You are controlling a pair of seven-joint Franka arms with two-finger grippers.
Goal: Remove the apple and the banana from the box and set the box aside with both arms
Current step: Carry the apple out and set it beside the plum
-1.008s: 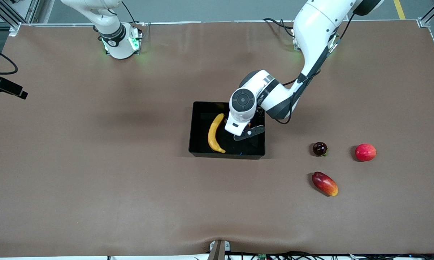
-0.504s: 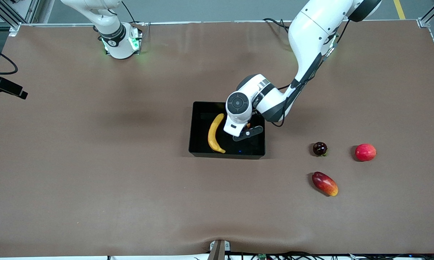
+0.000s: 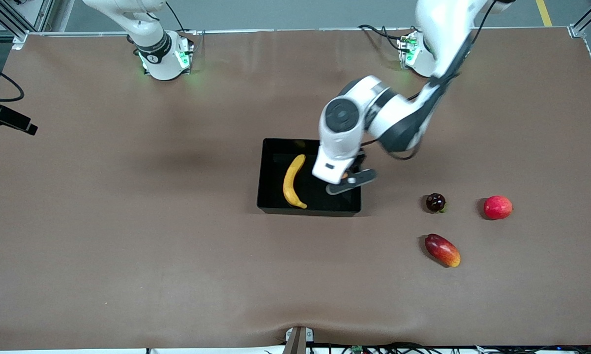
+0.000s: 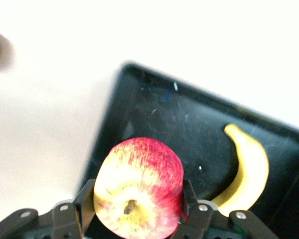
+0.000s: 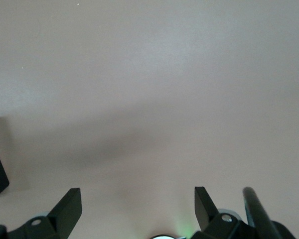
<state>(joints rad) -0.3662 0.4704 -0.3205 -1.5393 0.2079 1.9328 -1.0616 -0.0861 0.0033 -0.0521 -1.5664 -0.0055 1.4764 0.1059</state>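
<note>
The black box sits mid-table with the yellow banana lying inside it. My left gripper hangs over the box's end nearest the left arm. In the left wrist view it is shut on the red apple with yellow patches, held above the box floor, with the banana beside it. In the front view the wrist hides the apple. My right gripper is open and empty over bare table; its fingers and its arm's base show in the front view.
Toward the left arm's end of the table lie a small dark purple fruit, a round red fruit and an oblong red-yellow mango, which is nearest the front camera. The brown mat covers the table.
The left arm has risen out of the box and shifted slightly toward its own end of the table, now gripping the apple. The banana, box and right arm have not moved.
</note>
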